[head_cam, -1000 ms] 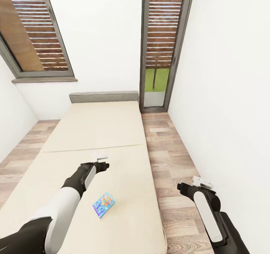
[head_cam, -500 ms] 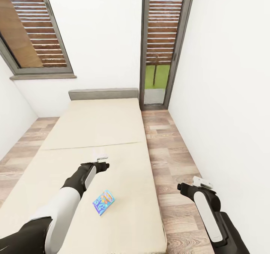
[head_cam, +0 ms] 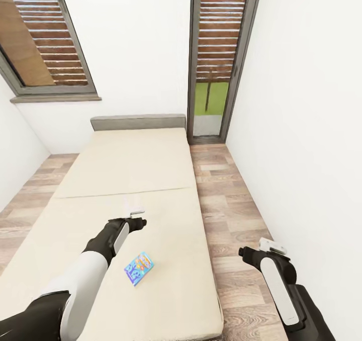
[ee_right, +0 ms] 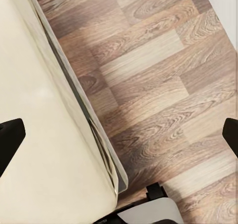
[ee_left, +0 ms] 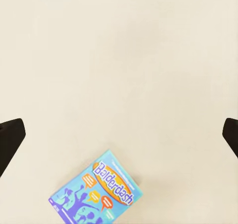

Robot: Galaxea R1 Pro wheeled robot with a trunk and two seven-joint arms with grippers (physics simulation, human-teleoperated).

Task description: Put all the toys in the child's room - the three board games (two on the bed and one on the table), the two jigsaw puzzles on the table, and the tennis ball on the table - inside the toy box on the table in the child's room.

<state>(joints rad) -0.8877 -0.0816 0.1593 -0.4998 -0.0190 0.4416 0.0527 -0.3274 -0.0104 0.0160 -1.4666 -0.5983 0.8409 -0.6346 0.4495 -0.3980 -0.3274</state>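
A: Mattress first: the bed (head_cam: 130, 180) fills the middle of the child's room, its bare beige top running from the grey headboard (head_cam: 138, 122) at the far wall to the near edge, with a seam across the middle.

B: And around it?

A: Wood-plank floor (head_cam: 226, 200) along the right side, white walls, a dark-framed window (head_cam: 45, 44) and a tall glazed door (head_cam: 216, 59).

B: The arms?

A: The left gripper (head_cam: 134, 213) hangs over the mattress just short of the seam. In its wrist view both fingertips sit at opposite edges, so its jaws are spread wide, holding nothing. The right gripper (head_cam: 271, 244) is over the floor beside the bed's right edge, jaws likewise spread and empty.

B: Any toy?

A: One blue board game (head_cam: 139, 268), printed "Balderdash", lies flat near the bed's foot end.
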